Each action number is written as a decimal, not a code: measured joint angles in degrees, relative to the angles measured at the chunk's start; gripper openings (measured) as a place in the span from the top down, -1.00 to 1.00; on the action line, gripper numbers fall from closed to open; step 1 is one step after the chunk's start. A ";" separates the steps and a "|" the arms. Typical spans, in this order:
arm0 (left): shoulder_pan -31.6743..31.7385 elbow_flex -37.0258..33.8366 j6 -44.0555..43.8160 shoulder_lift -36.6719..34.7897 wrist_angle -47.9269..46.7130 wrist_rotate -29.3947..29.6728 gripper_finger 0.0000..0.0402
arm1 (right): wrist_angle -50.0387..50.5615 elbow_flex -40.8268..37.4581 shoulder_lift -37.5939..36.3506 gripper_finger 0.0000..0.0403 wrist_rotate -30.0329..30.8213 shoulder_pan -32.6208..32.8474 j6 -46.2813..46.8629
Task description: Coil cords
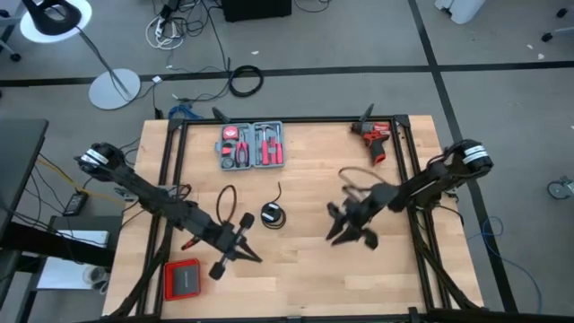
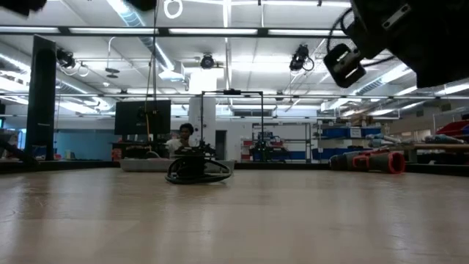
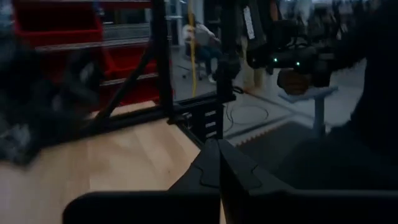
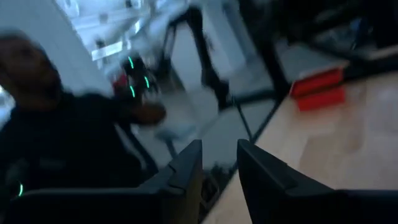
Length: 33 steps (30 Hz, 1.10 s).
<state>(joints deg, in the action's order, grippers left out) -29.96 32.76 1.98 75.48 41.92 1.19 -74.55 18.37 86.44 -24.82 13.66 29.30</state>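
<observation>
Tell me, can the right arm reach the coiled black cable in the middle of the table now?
Probably yes. The coiled cable lies alone on bare wood, and the right pincer, fingers apart and empty, hangs beside it with nothing between them. The left pincer waits shut on the other side.

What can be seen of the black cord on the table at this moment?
The black cord lies wound into a small tight coil near the middle of the wooden table, with one short thin end sticking out toward the grey tool case. In the low view it shows as a dark, flattish bundle of loops resting on the tabletop. Neither gripper touches it; it sits between the two arms, apart from everything else.
</observation>
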 joint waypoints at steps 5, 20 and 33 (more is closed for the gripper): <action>1.67 -11.44 -6.94 -0.26 14.65 0.41 1.00 | -14.28 -7.82 -7.12 0.49 -0.65 -4.35 3.13; 3.39 -26.35 -10.19 -2.11 19.85 4.09 1.00 | -13.96 -16.06 -19.39 0.49 0.57 -5.95 2.01; 3.39 -29.66 -11.30 -2.05 23.05 7.48 1.00 | -14.07 -16.06 -18.73 0.49 1.55 -5.95 2.01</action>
<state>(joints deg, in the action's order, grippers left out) -26.57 3.09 -9.32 73.43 64.96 8.67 -88.62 2.31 67.70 -23.27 7.70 31.31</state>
